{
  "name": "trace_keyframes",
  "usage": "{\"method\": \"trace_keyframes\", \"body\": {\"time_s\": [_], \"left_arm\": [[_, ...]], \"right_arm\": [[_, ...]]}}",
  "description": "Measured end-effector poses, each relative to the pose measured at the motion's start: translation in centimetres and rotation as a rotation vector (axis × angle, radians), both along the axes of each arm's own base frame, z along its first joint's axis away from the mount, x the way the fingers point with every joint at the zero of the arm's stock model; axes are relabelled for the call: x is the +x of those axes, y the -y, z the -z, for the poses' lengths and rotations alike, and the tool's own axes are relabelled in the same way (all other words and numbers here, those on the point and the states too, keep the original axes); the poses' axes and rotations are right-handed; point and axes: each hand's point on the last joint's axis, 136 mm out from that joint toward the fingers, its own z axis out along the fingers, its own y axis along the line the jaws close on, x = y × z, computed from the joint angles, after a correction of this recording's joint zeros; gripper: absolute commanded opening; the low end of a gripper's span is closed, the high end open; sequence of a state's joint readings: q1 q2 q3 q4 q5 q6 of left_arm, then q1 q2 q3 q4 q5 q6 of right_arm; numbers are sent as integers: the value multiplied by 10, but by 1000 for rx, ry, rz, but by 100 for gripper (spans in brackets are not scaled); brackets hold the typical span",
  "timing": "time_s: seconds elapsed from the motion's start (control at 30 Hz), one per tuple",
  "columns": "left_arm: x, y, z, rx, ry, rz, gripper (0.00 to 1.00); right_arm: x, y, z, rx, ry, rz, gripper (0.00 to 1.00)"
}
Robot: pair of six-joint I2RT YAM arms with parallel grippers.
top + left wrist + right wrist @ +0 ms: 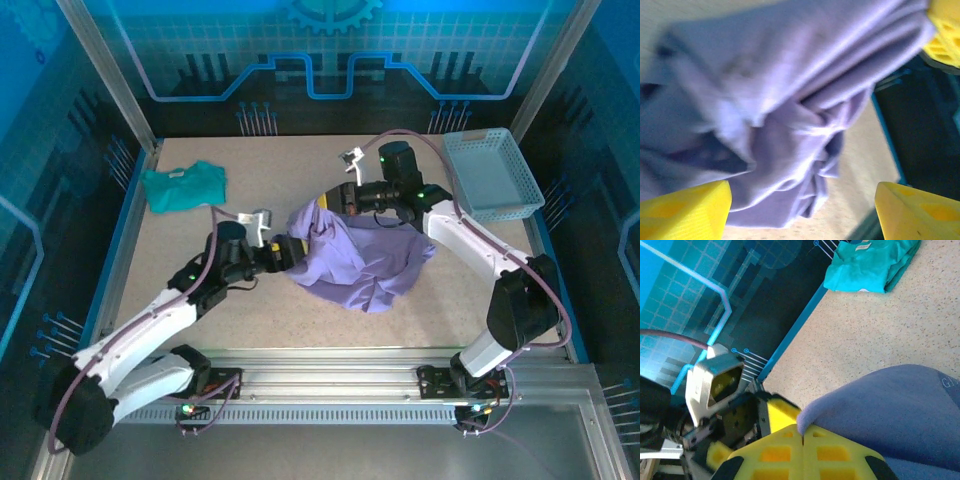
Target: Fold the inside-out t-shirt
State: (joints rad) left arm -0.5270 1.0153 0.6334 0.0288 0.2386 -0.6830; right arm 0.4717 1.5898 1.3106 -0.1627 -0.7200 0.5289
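Note:
The inside-out t-shirt (365, 258) is a lavender heap in the middle of the table, its left edge raised. My right gripper (326, 205) is shut on a fold of that raised edge; the right wrist view shows the yellow fingertips (785, 452) pressed together with the t-shirt (890, 410) pinched between them. My left gripper (290, 252) is at the heap's left side, open. Its yellow fingers (685, 212) stand far apart, with the bunched t-shirt (775, 115) hanging just ahead of them, not pinched. Some lettering shows on it at the right edge of the right wrist view.
A folded teal-green shirt (185, 186) lies at the back left of the table and also shows at the top of the right wrist view as the teal shirt (870, 265). A light blue basket (492, 175) stands at the back right. A blue raised rim (118, 250) borders the table.

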Motion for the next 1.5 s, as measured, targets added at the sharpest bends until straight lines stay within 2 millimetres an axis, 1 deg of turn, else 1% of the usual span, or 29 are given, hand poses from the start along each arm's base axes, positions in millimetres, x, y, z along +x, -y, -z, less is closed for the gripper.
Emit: {"method": "trace_keyframes", "body": {"time_s": [0.07,0.17,0.23,0.3,0.47,0.57,0.63,0.87,0.97,1.03,1.1,1.13,1.2,1.27,1.33,1.5], "left_arm": [[0,19,4,-49,-34,40,77],[7,33,13,-94,-80,50,77],[14,38,19,-111,-111,36,76],[23,43,22,-126,-125,24,74],[43,40,19,-158,-119,-28,68],[56,34,17,-181,-108,-64,61],[63,29,19,-187,-108,-87,55],[75,21,32,-174,-126,-125,35],[81,18,37,-173,-123,-137,22],[88,15,40,-177,-116,-151,10],[92,12,37,-189,-86,-151,3],[92,10,35,-192,-66,-147,1],[90,9,31,-207,-16,-127,0],[81,8,26,-215,38,-89,0],[70,8,19,-221,92,-47,0],[43,9,-14,-242,279,58,0]], "right_arm": [[0,-1,1,-3,-3,2,0],[0,-2,2,-5,-3,4,0],[0,-2,2,-5,-4,5,0],[0,-2,2,-5,-5,5,0],[0,-1,2,-7,-4,8,0],[0,-1,2,-8,-1,8,0],[0,-1,2,-9,-2,9,0],[0,1,1,-10,5,18,0],[0,1,0,-10,6,19,0],[0,4,0,-12,10,28,0],[0,10,0,-18,13,40,0],[1,14,0,-24,17,52,0],[5,26,1,-56,37,96,0],[8,35,2,-98,64,141,1],[10,42,3,-141,101,175,6],[14,52,16,-218,139,211,16]]}}
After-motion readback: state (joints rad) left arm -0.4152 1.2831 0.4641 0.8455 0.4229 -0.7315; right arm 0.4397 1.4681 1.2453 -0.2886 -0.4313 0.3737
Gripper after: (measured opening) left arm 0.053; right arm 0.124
